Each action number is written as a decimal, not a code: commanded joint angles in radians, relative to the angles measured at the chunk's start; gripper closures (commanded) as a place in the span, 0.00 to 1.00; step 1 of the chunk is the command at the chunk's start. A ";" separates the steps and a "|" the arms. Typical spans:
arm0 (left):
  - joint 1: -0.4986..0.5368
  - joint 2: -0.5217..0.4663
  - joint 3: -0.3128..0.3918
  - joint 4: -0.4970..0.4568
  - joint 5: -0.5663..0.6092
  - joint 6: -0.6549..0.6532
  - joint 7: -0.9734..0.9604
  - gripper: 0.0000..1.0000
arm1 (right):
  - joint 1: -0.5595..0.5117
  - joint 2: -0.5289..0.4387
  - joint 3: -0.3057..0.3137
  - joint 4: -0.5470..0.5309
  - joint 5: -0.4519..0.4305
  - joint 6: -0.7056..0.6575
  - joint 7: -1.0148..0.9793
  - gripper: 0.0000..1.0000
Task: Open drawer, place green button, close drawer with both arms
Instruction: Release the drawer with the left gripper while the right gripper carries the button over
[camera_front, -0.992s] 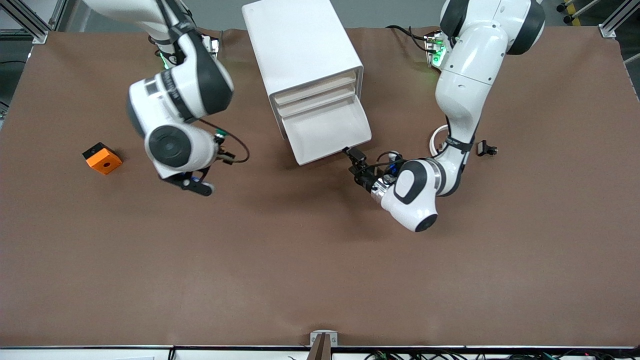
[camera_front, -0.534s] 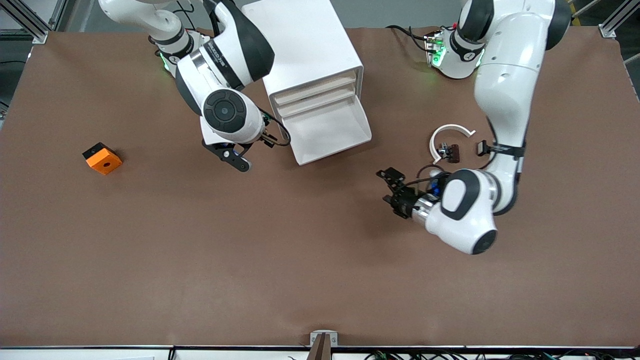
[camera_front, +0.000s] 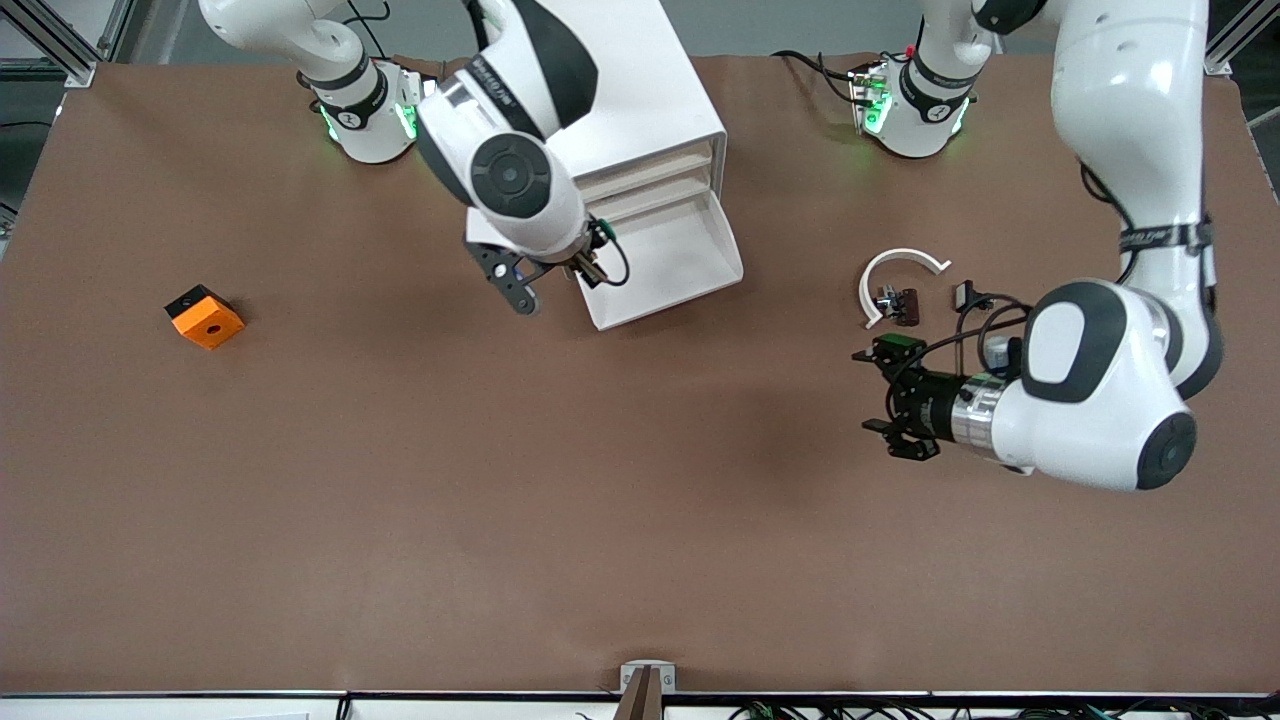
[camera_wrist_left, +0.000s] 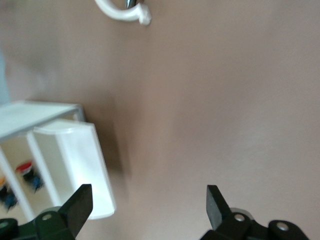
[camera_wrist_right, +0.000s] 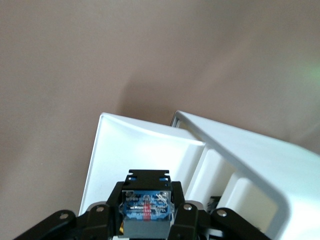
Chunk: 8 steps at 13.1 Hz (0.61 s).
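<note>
right gripper (camera_front: 585, 268), clamped on what looks like the small dark-bodied button (camera_wrist_right: 146, 209), hangs by the open white bottom drawer (camera_front: 665, 262) upper centre; an early release drops it outside. left gripper (camera_front: 887, 396) waits, fingers apart.

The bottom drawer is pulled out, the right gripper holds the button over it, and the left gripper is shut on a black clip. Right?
Not quite. The left gripper is open and empty over bare table, as the left wrist view shows. The drawer is out, and the right gripper holds the button.

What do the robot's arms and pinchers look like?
Both arms are big, white and rounded, with black bands at the joints and round black end caps. Each base glows green. The left gripper and right gripper are black, each with two fingers and thin black cables looping beside them.
</note>
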 joint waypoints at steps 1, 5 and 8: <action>-0.012 -0.082 0.001 -0.028 0.106 0.000 0.147 0.00 | 0.044 -0.012 -0.010 -0.085 0.017 0.088 0.085 0.75; -0.002 -0.191 0.001 -0.049 0.203 -0.066 0.647 0.00 | 0.098 0.027 -0.010 -0.116 0.017 0.206 0.194 0.75; -0.010 -0.274 -0.004 -0.113 0.290 -0.061 0.900 0.00 | 0.126 0.073 -0.010 -0.116 0.017 0.265 0.245 0.75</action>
